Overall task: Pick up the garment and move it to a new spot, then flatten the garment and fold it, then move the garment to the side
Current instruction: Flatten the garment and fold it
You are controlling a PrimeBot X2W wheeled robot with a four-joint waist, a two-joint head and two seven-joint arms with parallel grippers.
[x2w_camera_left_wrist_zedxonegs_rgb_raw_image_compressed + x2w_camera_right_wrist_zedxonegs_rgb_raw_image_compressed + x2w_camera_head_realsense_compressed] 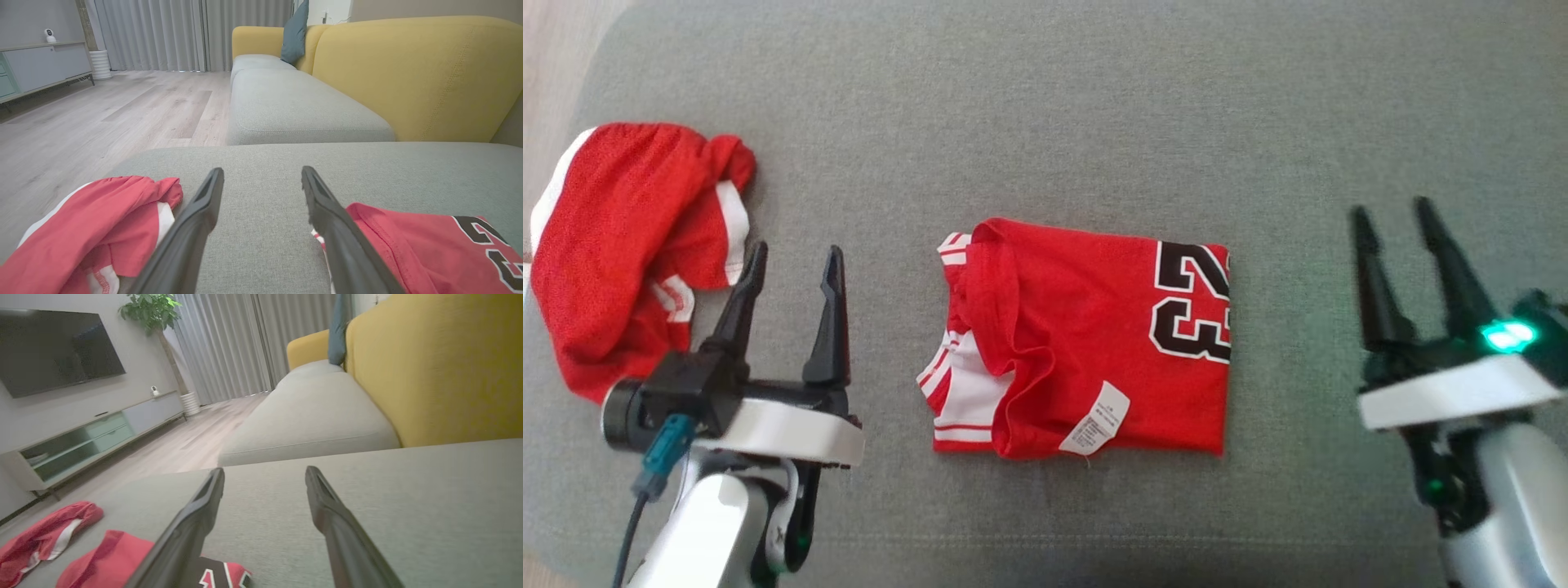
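Head view: we see the folded red jersey numbered 23 [1086,339] on the grey sofa cushion [1094,122], long axis crosswise, between our left end effector [796,249] and right end effector [1389,208], both wide and empty, the left nearer. Left wrist view: jersey just right. Right wrist view: jersey lower left.

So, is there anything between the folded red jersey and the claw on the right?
Nothing. The head view shows bare grey cushion between the folded jersey and the right gripper.

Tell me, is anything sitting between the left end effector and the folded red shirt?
Nothing visible: grey cushion lies between the left end effector and the folded shirt; the crumpled red garment lies on its other side.
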